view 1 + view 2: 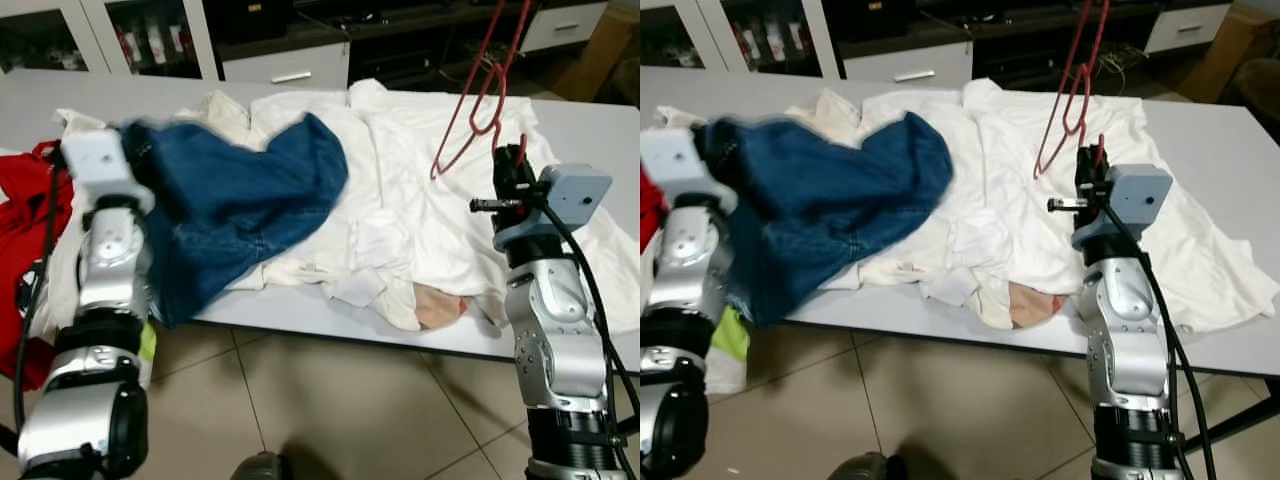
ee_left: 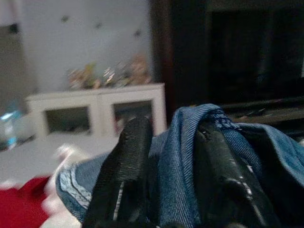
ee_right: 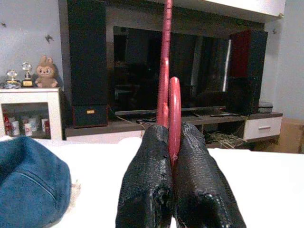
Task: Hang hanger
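The white worktop (image 1: 590,130) carries a spread of white garments (image 1: 420,190) across its middle and far edge, with a red garment (image 1: 20,230) hanging over its near edge at the left. The blue denim garment (image 1: 240,200) is bunched up off the left half, a fold of it clenched in the left end effector (image 2: 173,180). The red wire hanger (image 1: 480,90) stands raised above the right half, its lower end pinched fast between the fingers of the right end effector (image 3: 172,156). The main risk, as I judge it, is that the thin wire pivots or slips in that narrow pinch as the arm swings, or that the hanger snags the white cloth below it. The denim could also drag neighbouring white pieces toward the near edge. A dark media cabinet (image 3: 166,61) stands beyond the far edge.
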Tool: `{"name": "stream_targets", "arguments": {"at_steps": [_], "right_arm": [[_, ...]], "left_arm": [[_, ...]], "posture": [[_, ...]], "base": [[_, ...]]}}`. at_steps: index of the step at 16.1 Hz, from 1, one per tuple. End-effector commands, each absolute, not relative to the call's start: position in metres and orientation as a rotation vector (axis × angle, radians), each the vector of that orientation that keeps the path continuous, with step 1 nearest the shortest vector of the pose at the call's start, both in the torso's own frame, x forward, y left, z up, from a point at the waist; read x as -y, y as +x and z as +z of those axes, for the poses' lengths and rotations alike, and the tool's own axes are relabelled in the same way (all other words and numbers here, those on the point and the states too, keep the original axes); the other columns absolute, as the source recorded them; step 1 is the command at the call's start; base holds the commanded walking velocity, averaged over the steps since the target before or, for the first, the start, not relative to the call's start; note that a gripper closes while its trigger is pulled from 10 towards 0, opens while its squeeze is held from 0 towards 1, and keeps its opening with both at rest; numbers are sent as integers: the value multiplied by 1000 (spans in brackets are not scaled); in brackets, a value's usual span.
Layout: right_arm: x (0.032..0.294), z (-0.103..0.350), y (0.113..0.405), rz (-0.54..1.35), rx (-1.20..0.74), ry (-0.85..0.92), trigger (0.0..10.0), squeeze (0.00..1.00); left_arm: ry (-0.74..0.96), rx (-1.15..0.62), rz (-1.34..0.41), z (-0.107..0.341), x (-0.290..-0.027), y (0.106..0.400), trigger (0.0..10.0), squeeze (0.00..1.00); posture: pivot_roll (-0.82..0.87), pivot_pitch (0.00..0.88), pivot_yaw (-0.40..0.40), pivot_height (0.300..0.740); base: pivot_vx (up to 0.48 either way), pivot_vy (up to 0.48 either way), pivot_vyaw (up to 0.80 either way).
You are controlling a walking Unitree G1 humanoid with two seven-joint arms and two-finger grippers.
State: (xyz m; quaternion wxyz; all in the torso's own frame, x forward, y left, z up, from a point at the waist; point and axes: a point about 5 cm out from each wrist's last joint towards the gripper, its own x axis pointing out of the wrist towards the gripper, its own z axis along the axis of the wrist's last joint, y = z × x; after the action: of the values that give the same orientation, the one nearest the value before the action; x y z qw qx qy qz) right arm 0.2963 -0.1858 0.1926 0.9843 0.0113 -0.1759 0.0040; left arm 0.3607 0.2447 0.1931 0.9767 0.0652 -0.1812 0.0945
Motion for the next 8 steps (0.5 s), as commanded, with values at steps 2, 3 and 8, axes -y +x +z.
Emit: {"name": "stream_targets", "arguments": {"at_steps": [2,3,8], "right_arm": [[186,195,295,11,362,25,10000,0],[186,195,295,10,362,25,10000,0],[189,195,294,5,357,19,10000,0]], "left_arm": [[127,376,78,190,-228,360,10000,1000],[126,342,55,184,-224,361,10000,1000],[75,29,205,146,-249,365,10000,0]], "posture": [[83,22,42,740],[79,21,42,740],[74,19,39,740]], "base": [[0,0,0],[0,0,0],[0,0,0]]}}
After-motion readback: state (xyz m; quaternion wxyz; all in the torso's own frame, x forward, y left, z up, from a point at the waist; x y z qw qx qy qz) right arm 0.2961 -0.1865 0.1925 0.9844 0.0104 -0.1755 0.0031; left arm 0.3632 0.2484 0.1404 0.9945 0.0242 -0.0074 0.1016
